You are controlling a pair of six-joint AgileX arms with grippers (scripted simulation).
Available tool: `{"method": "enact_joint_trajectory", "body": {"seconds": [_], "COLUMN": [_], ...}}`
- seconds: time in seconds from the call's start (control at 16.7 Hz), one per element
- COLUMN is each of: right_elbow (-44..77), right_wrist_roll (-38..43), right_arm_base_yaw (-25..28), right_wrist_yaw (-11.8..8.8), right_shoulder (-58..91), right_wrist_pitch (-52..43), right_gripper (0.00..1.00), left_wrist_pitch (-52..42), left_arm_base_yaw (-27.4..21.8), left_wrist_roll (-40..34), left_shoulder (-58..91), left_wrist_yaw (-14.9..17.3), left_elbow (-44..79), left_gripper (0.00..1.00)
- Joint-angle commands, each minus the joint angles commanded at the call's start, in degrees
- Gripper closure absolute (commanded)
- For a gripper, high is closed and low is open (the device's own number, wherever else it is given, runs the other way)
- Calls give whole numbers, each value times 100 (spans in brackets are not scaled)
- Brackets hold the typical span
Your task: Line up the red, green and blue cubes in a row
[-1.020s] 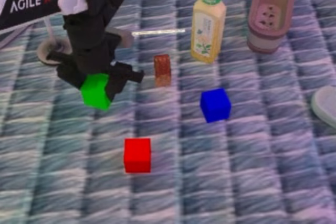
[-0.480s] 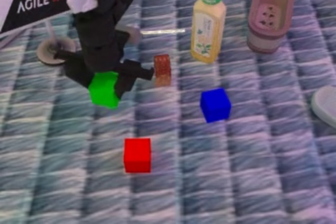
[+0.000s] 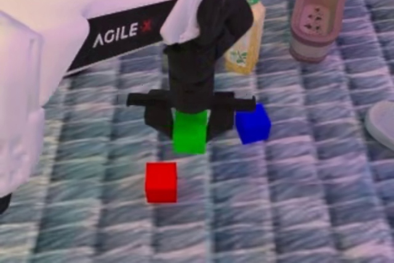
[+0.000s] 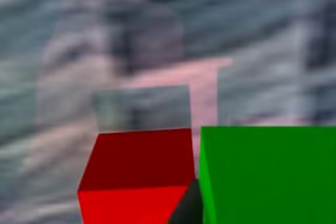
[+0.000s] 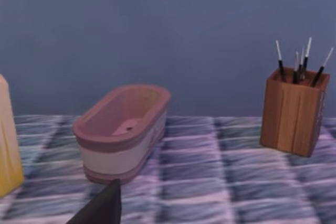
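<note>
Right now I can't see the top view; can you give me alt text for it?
The left pincer holds the green cube between the red cube and the blue cube on the blue checked cloth. A bottle and an oval pink tub stand along the far edge.

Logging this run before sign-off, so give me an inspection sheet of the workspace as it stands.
Surface: table under a blue-grey checked cloth.
Job's things: green cube held in the left gripper; red cube nearer the camera; blue cube to the right. No row yet.
Clutter: yellow bottle, pink tub, wooden brush holder.
Grippers: left jaws shut on the green cube; right gripper only a dark tip in its wrist view.
Cables: nothing seen.
Surroundings: plain blue backdrop.
</note>
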Motion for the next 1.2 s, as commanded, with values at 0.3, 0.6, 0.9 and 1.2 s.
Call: {"method": "enact_joint_trajectory", "body": {"seconds": [0.3, 0.6, 0.9, 1.2], "right_elbow": [0, 0, 0, 0], "right_wrist_roll": [0, 0, 0, 0], "right_arm_base_yaw": [0, 0, 0, 0], "right_wrist_yaw": [0, 0, 0, 0], "right_shoulder": [0, 0, 0, 0], "right_wrist_pitch": [0, 0, 0, 0], "right_gripper": [0, 0, 0, 0], "left_wrist_pitch": [-74, -67, 624, 1308], "left_arm_base_yaw": [-682, -688, -690, -704], "left_wrist_roll": [-1115, -1142, -1138, -1144], "left_shoulder": [-99, -89, 83, 291], "left_wrist_yaw": [-15, -14, -11, -12], "left_elbow": [109, 97, -383, -870], "left_gripper": [100, 100, 100, 100]}}
